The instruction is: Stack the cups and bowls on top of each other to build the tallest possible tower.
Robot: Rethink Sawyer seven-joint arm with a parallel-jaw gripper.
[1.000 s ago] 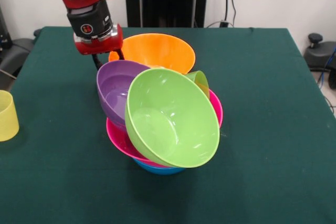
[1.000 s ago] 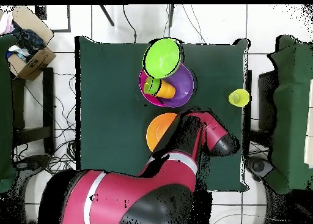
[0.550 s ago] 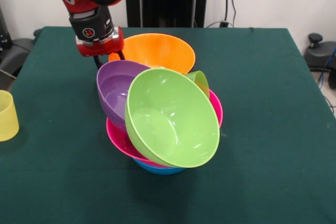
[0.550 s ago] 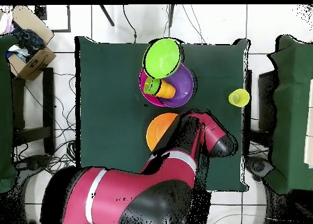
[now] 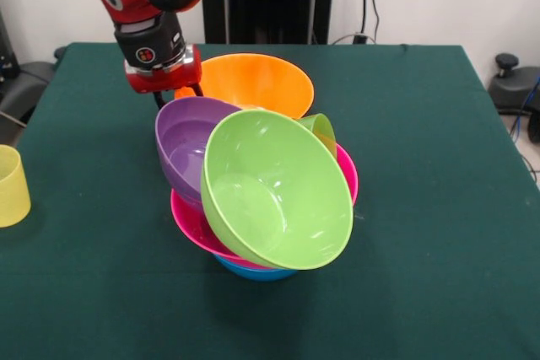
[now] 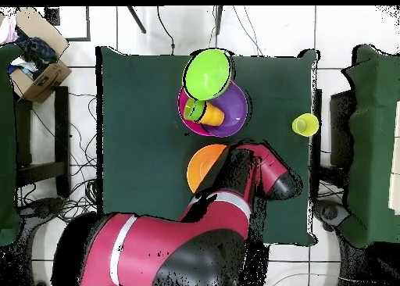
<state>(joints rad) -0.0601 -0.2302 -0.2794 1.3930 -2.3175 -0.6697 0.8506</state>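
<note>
The tower (image 5: 266,208), with the lime green bowl (image 5: 274,189) tilted over pink and blue bowls, stands nearer than the jaws (image 5: 173,94), the purple bowl (image 5: 187,145) just below them, the orange bowl (image 5: 253,82) beside them; jaw opening cannot be determined.

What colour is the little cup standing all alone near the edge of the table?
Pale yellow. The lone cup shows best in the front view, well apart from the pile of bowls.
</note>
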